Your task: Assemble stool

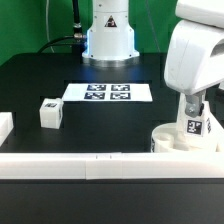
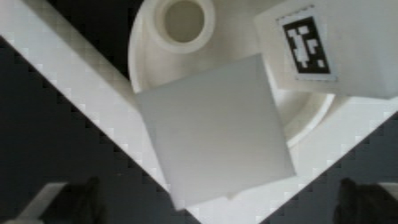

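The round white seat (image 1: 176, 140) lies at the exterior view's right, against the front rail. In the wrist view the seat (image 2: 178, 60) shows a hole near its rim. A tagged white leg (image 1: 195, 125) stands on the seat under my gripper (image 1: 193, 108). In the wrist view a plain grey-white leg face (image 2: 214, 130) fills the middle, and a tagged block (image 2: 302, 45) sits beyond it. My gripper (image 2: 217, 203) is open: one dark finger (image 2: 71, 200) and the other (image 2: 365, 200) stand wide on either side of the leg, apart from it. A second leg (image 1: 50, 113) lies on the table at the left.
The marker board (image 1: 107, 92) lies mid-table before the robot base (image 1: 108, 40). A long white border rail (image 1: 90, 165) runs along the front and meets another at a corner (image 2: 71, 75) by the seat. A white part (image 1: 5, 126) shows at the left edge.
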Controlling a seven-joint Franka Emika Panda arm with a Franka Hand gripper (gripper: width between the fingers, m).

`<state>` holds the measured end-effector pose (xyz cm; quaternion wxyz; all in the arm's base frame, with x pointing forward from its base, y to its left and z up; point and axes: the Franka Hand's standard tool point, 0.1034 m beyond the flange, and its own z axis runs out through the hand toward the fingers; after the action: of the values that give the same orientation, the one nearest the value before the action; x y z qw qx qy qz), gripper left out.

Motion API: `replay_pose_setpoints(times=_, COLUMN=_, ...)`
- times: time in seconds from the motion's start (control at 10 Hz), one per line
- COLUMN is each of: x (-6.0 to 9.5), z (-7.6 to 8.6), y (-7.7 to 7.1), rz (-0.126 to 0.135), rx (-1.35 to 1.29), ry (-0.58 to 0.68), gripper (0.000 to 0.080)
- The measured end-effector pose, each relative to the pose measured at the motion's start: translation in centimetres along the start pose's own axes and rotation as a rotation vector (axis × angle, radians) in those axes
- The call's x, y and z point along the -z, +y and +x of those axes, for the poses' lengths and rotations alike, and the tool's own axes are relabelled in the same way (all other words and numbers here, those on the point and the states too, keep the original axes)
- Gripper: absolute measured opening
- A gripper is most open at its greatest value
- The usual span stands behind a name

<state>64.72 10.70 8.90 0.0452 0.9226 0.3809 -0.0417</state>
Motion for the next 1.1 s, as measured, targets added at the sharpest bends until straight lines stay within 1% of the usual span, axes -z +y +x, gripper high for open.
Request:
replay_pose_setpoints(times=0.3, x=-0.31, z=-0.67, y=0.74, rz=0.002, rx=-0.019, ry=-0.001, gripper=0.0649)
replay_pose_setpoints(times=0.4, x=-0.36, z=-0.69, y=0.72, rz=0.002, rx=-0.021, ry=-0.001, gripper=0.0532)
replay_pose_setpoints(times=0.5, x=-0.40, z=-0.71, y=0.69, rz=0.002, rx=-0.023, ry=-0.002, gripper=0.0396)
replay_pose_setpoints(times=0.6, x=-0.41, z=-0.68, y=0.65, rz=0.002, rx=-0.028, ry=-0.001, gripper=0.0396)
replay_pose_setpoints(times=0.7, x=-0.41, z=-0.64, y=0.65, rz=0.002, rx=-0.033, ry=0.000, gripper=0.0331)
replay_pose_setpoints(times=1.1, x=-0.41, z=-0.66, y=0.70, rz=0.001, rx=-0.069, ry=0.000, gripper=0.0331)
